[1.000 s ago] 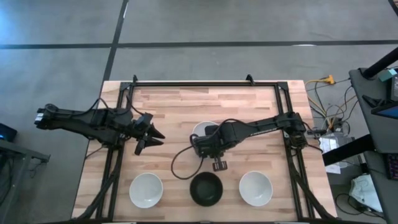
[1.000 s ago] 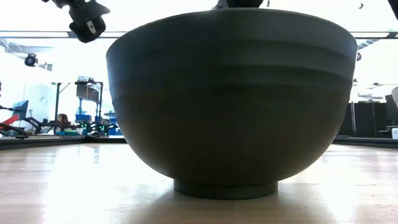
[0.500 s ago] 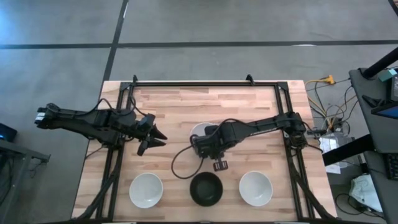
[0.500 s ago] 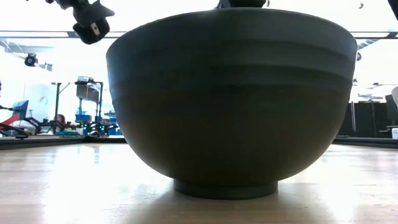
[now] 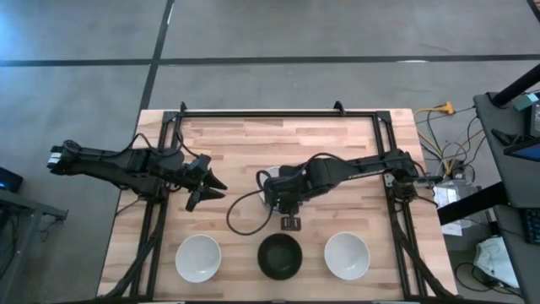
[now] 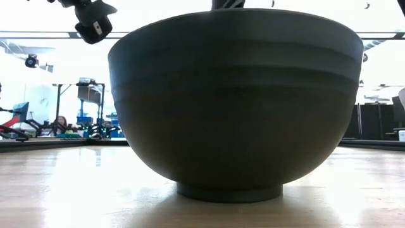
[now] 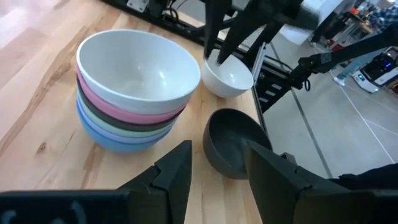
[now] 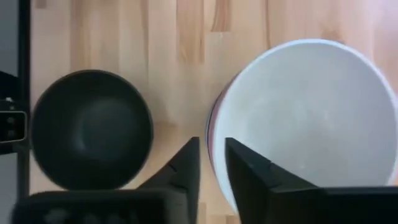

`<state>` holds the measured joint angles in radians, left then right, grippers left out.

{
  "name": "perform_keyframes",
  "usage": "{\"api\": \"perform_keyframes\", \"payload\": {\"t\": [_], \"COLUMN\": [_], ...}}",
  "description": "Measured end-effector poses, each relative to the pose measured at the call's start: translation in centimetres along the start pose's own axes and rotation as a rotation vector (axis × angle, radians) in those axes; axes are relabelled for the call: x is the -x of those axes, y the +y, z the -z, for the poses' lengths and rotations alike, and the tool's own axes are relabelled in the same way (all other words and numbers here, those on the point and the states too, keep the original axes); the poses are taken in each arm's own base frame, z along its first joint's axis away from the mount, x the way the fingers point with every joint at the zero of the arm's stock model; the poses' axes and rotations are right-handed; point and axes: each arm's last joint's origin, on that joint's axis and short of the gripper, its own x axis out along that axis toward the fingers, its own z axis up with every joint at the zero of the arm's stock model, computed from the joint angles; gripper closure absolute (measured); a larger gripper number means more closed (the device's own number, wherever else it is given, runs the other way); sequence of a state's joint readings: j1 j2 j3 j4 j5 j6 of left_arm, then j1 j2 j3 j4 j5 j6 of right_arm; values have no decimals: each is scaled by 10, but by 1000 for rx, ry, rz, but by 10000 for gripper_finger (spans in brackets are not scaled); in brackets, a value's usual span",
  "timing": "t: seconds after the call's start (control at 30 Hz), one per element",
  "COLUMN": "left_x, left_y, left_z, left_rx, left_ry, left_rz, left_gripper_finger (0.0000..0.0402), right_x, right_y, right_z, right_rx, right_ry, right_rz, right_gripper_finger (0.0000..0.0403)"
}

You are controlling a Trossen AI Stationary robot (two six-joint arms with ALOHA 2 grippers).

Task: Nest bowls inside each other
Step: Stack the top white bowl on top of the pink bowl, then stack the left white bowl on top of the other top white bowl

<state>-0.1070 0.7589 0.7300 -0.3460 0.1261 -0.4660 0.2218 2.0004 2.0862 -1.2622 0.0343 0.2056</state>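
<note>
Three loose bowls along near edge: white (image 5: 198,257), black (image 5: 280,256), white (image 5: 347,255); stack (image 7: 134,93) mid-table. Right gripper (image 5: 289,221) above stack, fingers slightly parted, empty. Left gripper (image 5: 207,185) parked open. Best grip black rim squarely, lower centred

Two slim, matte-black jointed arms (image 5: 118,162), a loose black cable (image 5: 240,211) looping off the right one, angular black fingers (image 7: 177,171).
</note>
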Motion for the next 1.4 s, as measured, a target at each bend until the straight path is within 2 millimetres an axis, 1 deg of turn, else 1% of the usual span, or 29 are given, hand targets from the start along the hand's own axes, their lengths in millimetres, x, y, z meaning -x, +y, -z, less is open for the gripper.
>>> {"api": "perform_keyframes", "payload": {"t": [0.13,0.3,0.47,0.53,0.6,0.73,0.83,0.93,1.0,1.07,1.17,1.23,1.3,1.4], "left_x": [-1,-1,0,1,1,1,0,-3,-6,-11,-19,-26,-32,-41], "left_y": [0,0,-1,-1,-1,-1,-3,-9,-14,-19,-27,-29,-29,-21], "left_z": [1,-1,-1,-1,-1,0,2,7,12,20,33,43,53,67], "left_rx": [2,0,0,2,9,44,124,200,211,160,48,-2,-12,1], "left_ry": [8,-3,-7,-8,-9,4,53,153,228,282,364,460,572,729], "left_rz": [-3,3,7,7,8,21,86,200,269,284,243,186,115,-10], "left_gripper_finger": [268,268,268,268,268,268,268,268,268,269,282,294,303,307], "right_x": [-16,-28,-31,-29,-22,6,25,40,47,48,47,46,44,39], "right_y": [1,0,-3,-3,-3,-3,3,10,14,17,22,24,26,26], "right_z": [-1,0,1,1,2,8,22,41,56,71,96,113,130,152], "right_rx": [0,-10,-19,-32,-40,-92,-110,-122,-149,-178,-223,-256,-280,-318], "right_ry": [15,43,52,51,45,-6,-35,-68,-89,-106,-132,-146,-158,-203], "right_rz": [-5,3,7,7,6,10,63,132,181,223,260,269,267,274], "right_gripper_finger": [385,393,394,394,394,394,394,394,394,394,394,394,394,394]}}
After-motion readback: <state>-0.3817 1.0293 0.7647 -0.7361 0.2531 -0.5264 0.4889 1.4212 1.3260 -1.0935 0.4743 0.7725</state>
